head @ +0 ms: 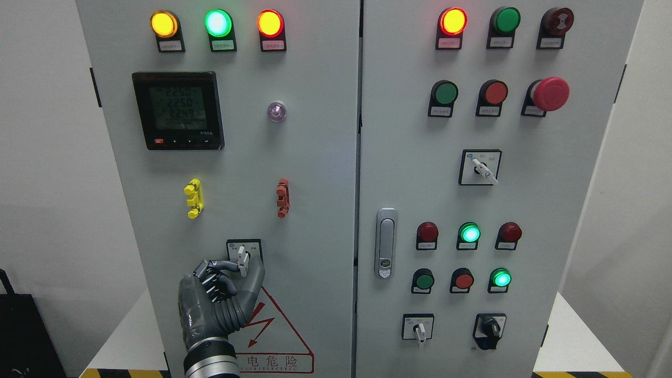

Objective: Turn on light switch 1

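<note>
A small rotary selector switch [242, 257] with a white lever knob sits in a black-framed plate low on the left cabinet door [315, 210]. Its knob points roughly straight up and down. My left hand [244, 269] comes up from the bottom edge and is at this switch. The curled fingers [218, 268] press on the knob's lower end from the left, and the thumb [257, 278] stands up along its right side. The hand covers the plate's lower part. My right arm is out of the picture.
Above the switch are a yellow clip [193, 198], a red clip [282, 197], a digital meter [178, 110] and lit lamps. A door handle [386, 242], buttons and more selector switches [418, 328] are on the right door. A red warning triangle [273, 331] lies beside my wrist.
</note>
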Robot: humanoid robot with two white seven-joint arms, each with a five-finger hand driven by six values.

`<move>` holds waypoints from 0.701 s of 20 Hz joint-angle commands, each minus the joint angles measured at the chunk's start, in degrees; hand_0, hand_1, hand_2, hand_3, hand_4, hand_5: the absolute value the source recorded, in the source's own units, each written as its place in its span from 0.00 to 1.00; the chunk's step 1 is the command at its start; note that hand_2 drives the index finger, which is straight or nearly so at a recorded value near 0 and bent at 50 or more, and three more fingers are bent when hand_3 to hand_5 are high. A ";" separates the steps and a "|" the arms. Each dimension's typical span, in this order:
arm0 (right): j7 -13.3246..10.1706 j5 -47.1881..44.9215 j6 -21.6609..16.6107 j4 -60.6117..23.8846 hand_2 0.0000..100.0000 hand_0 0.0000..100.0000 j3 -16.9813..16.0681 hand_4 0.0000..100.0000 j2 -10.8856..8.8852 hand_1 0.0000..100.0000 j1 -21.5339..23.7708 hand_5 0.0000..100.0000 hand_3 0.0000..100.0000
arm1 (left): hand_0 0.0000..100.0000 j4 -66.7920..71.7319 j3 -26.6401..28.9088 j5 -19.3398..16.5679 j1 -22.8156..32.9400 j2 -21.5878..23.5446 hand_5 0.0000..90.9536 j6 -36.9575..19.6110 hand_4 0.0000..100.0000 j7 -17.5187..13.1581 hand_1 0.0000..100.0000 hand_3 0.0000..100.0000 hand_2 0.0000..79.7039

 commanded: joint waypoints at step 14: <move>0.02 0.00 -0.01 0.00 0.00 0.00 0.01 0.00 0.00 0.00 0.00 0.00 0.00 | 0.22 -0.10 0.02 -0.32 -0.16 -0.01 0.93 0.59 0.99 0.09 0.73 1.00 0.77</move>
